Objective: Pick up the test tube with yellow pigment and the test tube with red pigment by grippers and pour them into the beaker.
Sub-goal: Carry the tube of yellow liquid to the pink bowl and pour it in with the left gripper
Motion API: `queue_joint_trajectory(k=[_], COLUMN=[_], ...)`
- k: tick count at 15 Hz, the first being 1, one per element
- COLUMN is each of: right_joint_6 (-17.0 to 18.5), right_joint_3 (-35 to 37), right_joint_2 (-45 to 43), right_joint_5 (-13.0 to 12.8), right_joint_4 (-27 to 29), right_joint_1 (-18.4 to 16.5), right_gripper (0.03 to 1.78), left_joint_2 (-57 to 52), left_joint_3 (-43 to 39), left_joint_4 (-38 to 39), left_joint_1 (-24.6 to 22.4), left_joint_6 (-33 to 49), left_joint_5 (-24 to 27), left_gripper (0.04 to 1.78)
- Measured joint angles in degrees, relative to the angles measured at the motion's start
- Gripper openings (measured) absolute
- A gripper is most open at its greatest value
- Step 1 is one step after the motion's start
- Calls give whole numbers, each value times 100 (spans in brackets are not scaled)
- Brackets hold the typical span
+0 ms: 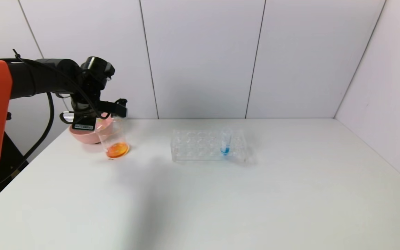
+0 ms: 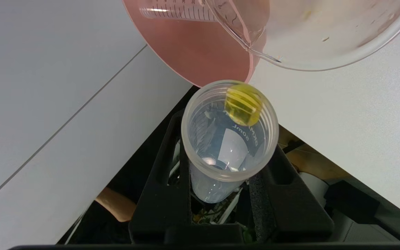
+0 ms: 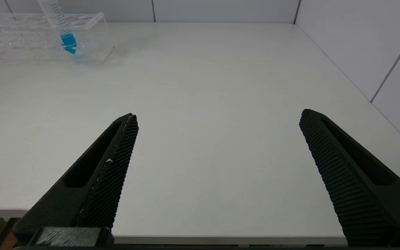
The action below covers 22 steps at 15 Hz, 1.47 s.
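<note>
Yellow drop point(image 2: 243, 109) at tube point(image 2: 228, 139) mouth

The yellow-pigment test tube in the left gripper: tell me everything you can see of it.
The clear plastic test tube with yellow pigment has a ribbed open rim, printed markings on its wall and a round bottom. The left gripper is shut on it, black fingers pressing both sides. A small yellow pool clings inside near the mouth, which points toward the pink bowl and clear beaker, touching neither.

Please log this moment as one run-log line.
left pincer: shut on yellow test tube | beside beaker, pink bowl | right pincer: open, idle
</note>
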<state>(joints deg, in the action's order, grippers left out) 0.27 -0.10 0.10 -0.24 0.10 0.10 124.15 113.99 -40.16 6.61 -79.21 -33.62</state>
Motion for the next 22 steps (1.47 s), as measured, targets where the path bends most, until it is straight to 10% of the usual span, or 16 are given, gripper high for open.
queue_joint_trajectory(k=[22], right_joint_6=[0], right_joint_3=[0], right_joint_2=[0], right_joint_5=[-2], right_joint_4=[0], right_joint_1=[0], right_gripper=[170], left_joint_2=[41], left_joint_3=[-7], left_joint_4=[17], left_joint_1=[41], left_joint_6=[-306], left_joint_5=[-389], left_gripper=[49])
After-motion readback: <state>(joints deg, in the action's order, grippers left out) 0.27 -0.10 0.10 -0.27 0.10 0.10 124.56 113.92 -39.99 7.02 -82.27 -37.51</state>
